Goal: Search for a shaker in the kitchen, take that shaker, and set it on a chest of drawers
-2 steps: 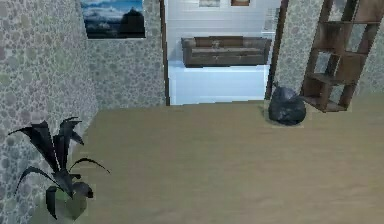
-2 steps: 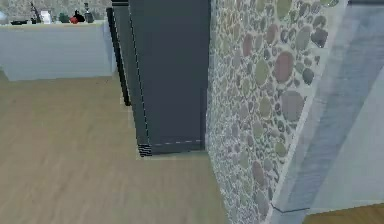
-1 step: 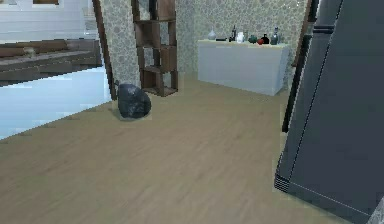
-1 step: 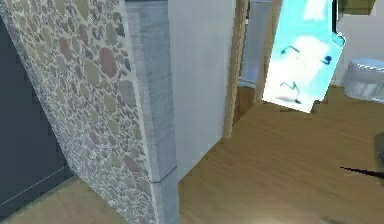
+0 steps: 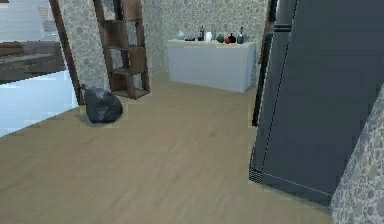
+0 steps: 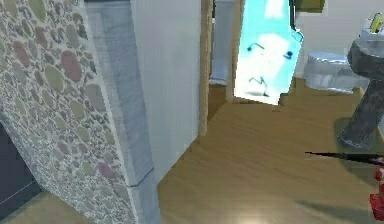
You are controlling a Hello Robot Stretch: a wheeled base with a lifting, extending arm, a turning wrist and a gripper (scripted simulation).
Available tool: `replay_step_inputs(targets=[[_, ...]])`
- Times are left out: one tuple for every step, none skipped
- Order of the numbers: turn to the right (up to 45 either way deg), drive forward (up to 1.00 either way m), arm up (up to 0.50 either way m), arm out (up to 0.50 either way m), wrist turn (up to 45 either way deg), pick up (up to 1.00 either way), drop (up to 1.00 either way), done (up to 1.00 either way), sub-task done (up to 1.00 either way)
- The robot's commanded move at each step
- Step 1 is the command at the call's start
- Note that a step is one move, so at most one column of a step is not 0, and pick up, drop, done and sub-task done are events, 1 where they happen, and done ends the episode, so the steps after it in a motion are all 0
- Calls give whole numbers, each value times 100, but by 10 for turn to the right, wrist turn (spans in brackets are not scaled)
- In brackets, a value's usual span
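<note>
Dark grey fridge [image 5: 320,100] nearest, white counter [image 5: 210,62] beyond.

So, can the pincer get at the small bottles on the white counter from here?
Probably not: the white counter with the small bottles stands far ahead, across open wooden floor, past the dark grey fridge.

Forward view toward far counter [image 5: 210,62], side view close on shared patterned wall [image 6: 60,90]

Robot body stationed on the wooden floor [image 5: 170,150], a wall corner [image 6: 115,110] close alongside, its front directed toward the far counter [image 5: 210,62].
</note>
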Motion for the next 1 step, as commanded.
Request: replay_step_inputs(targets=[[30,0,0,0,0,0,0,0,0]])
